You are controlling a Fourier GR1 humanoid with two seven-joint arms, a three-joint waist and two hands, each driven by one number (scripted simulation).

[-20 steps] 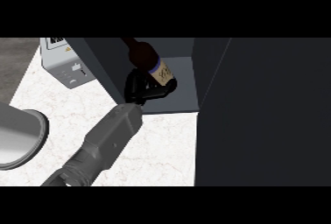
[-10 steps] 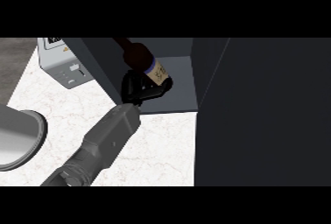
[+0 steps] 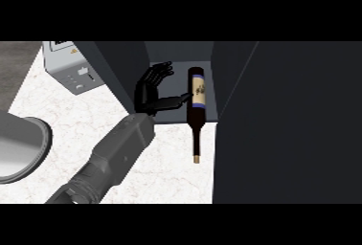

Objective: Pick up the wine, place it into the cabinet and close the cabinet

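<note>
Fingers (image 3: pixel 157 75) of my left hand (image 3: pixel 150 91) are now spreading open off the wine (image 3: pixel 196 107), which is lying half inside the cabinet (image 3: pixel 283 119), neck sticking out over the counter (image 3: pixel 78 119), door unclosed.

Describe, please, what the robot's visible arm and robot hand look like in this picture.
One arm shows: a grey forearm of chunky, segmented, rounded casings, ending in a black robot hand with slim, jointed fingers and a thumb. No cables, markings or sleeves are visible on it.
</note>
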